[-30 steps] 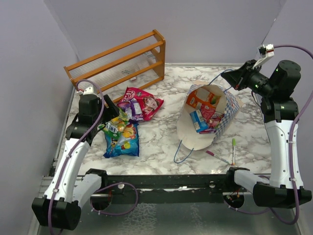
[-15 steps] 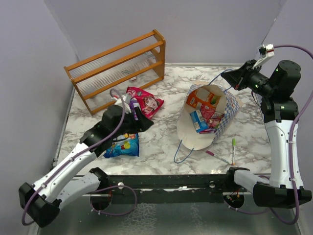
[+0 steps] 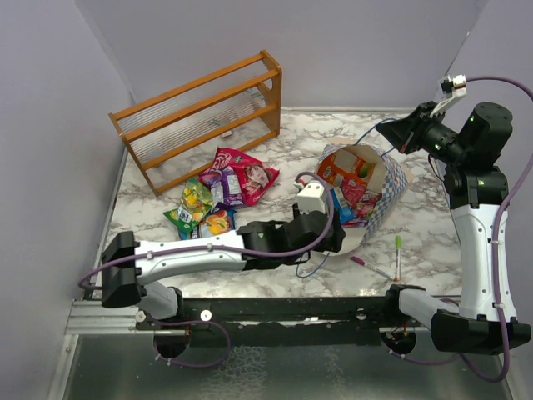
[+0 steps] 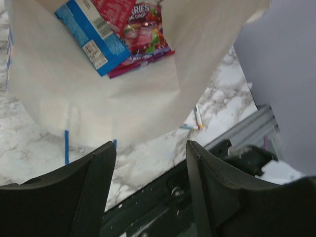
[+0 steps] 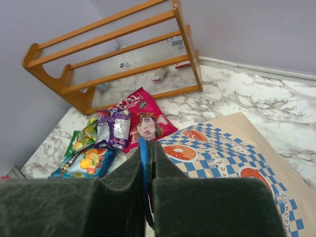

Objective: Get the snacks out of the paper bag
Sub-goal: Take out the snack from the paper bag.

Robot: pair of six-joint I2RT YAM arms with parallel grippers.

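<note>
The paper bag (image 3: 379,187) lies on its side with its mouth toward the left arm. Inside are an orange packet (image 3: 337,167), a blue packet (image 3: 339,206) and a pink packet (image 3: 358,196). My left gripper (image 3: 335,239) is open and empty at the bag's lower lip. The left wrist view shows the cream bag (image 4: 123,98), the blue packet (image 4: 94,34) and a pink packet (image 4: 143,39) beyond my left gripper (image 4: 150,163). My right gripper (image 3: 391,133) is shut on the bag's blue cord handle (image 5: 143,153) and holds it up. Red (image 3: 250,173), purple (image 3: 223,185) and green-yellow (image 3: 193,202) packets lie on the table at left.
A wooden rack (image 3: 200,112) stands at the back left. A green marker (image 3: 397,252) and a pink marker (image 3: 366,265) lie near the front edge, right of the bag. The other blue handle (image 3: 310,260) lies loose under the left gripper. An orange-blue packet (image 3: 218,222) lies beside the left arm.
My left arm has swung from the snack pile at the left across to the bag's mouth, gripper open. The right arm and the bag have not moved.
</note>
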